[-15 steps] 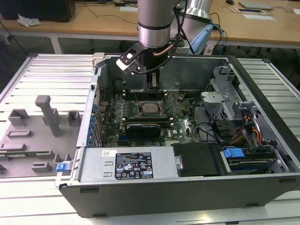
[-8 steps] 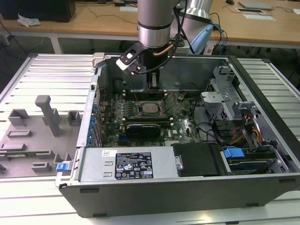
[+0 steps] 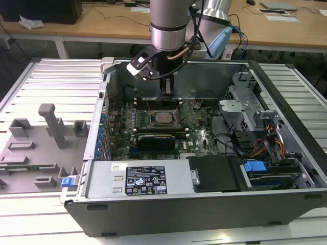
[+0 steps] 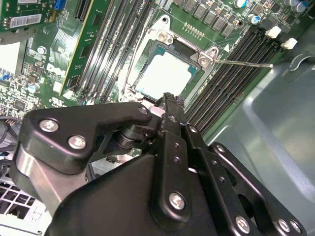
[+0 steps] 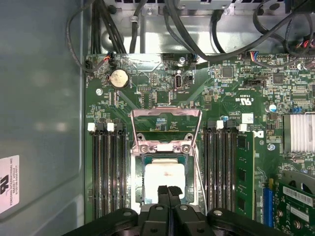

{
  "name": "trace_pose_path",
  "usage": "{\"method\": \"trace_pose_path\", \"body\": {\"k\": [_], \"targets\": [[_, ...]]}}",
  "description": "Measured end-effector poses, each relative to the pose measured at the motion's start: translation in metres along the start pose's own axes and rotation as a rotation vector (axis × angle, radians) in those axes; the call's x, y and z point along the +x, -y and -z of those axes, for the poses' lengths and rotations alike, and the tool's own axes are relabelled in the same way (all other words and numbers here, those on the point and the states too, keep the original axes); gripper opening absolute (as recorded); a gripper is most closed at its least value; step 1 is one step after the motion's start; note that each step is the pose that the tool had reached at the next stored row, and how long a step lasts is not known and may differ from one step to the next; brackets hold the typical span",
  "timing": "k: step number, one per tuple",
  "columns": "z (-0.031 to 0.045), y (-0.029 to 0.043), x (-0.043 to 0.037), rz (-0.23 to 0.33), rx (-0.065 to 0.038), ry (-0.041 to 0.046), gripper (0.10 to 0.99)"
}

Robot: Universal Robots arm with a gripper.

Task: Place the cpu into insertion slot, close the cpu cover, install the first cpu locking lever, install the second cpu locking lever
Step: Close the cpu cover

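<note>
A slatted table (image 3: 51, 76) bears an open computer case (image 3: 153, 219); grey fixture (image 3: 30, 153) beside it.

Arm (image 3: 167, 23) is pointing straight down over the cpu (image 5: 165, 174), wrist vertical. Gripper (image 5: 168, 189) is sitting low at the cpu's edge, fingers pressed together, gripping nothing; contact unclear.

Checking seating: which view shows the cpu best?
Second wrist view: the cpu is largest there, lying in the insertion slot, with only one edge behind the gripper. The first wrist view shows it square-on, but the gripper hides more of it. The exterior view shows it as a small pale square.
</note>
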State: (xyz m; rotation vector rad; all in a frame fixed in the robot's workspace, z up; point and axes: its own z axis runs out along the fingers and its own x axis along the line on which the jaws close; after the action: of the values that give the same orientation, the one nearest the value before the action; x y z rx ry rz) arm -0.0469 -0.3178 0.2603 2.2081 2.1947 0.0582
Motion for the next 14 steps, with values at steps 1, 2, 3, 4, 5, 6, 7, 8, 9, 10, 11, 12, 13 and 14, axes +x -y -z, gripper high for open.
{"method": "trace_pose_path", "body": {"k": [1,2,3,4,5,6,7,8,9,10,11,12,13,14], "targets": [[0.0000,0.0000,0.0000,0.000,0.000,-0.0003,0.106],[0.0000,0.0000,0.0000,0.000,0.000,-0.0003,0.106],[0.0001,0.0000,0.0000,0.000,0.000,-0.0003,0.106],[0.0001,0.0000,0.0000,0.000,0.000,-0.0001,0.106],[0.0002,-0.0005,0.0000,0.000,0.000,0.0000,0.106],[0.0002,-0.0009,0.0000,0.000,0.000,0.0000,0.106],[0.0000,-0.0025,0.0000,0.000,0.000,-0.0001,0.106],[0.0000,-0.0042,0.0000,0.000,0.000,-0.0001,0.106],[-0.0001,-0.0060,0.0000,0.000,0.000,-0.0001,0.106],[-0.0002,-0.0075,0.0000,0.000,0.000,-0.0001,0.106],[-0.0003,-0.0094,0.0001,0.000,0.000,-0.0001,0.106],[-0.0004,-0.0115,0.0001,0.000,0.000,-0.0001,0.106],[-0.0005,-0.0140,0.0001,0.000,0.000,-0.0001,0.106],[-0.0006,-0.0162,0.0001,0.000,0.000,-0.0001,0.106]]}}
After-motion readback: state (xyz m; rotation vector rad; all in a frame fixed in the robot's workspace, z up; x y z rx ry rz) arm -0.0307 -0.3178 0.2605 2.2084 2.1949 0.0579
